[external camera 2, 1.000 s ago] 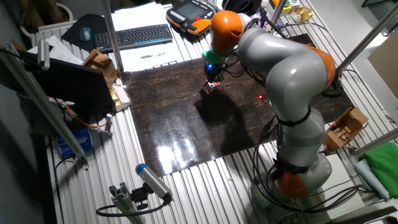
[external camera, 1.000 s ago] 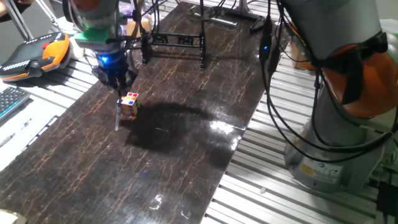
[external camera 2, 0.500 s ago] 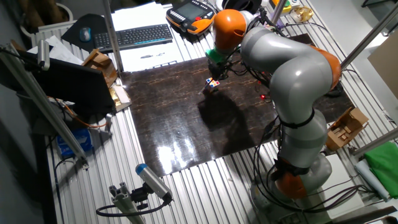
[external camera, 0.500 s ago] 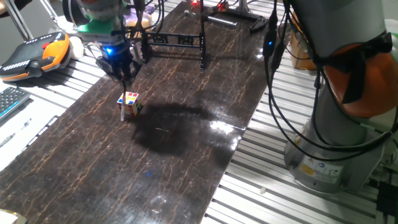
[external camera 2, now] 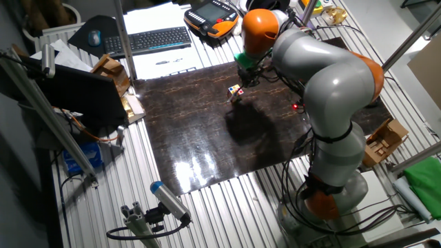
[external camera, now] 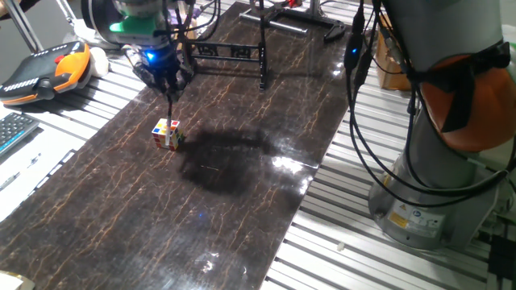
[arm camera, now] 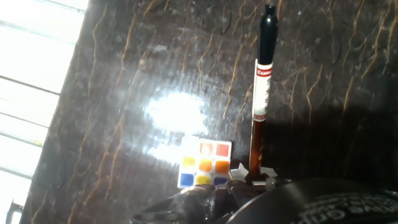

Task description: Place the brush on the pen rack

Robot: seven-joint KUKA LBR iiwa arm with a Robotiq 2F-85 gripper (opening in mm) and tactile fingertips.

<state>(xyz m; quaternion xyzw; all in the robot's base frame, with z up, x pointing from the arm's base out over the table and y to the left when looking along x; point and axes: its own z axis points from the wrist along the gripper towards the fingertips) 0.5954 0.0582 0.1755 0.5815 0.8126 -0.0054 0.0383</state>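
- Gripper [external camera: 169, 87] clamps the brush [arm camera: 259, 106], which I see hanging above the dark mat [external camera: 242, 185].
- Cube [external camera: 168, 134] sits just below, near the mat's left edge.
- Rack [external camera: 228, 56] stands beyond at the far end, bare mat stretching between.

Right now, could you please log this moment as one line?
gripper: shut on orange-brown brush | brush: lifted, hanging | multicoloured puzzle cube: on table | black metal pen rack: empty

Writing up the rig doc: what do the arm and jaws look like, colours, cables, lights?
The arm has rounded silver-grey links with orange joint caps. Black cables hang loose beside it. A green ring sits above the small black gripper, which shows a blue light.
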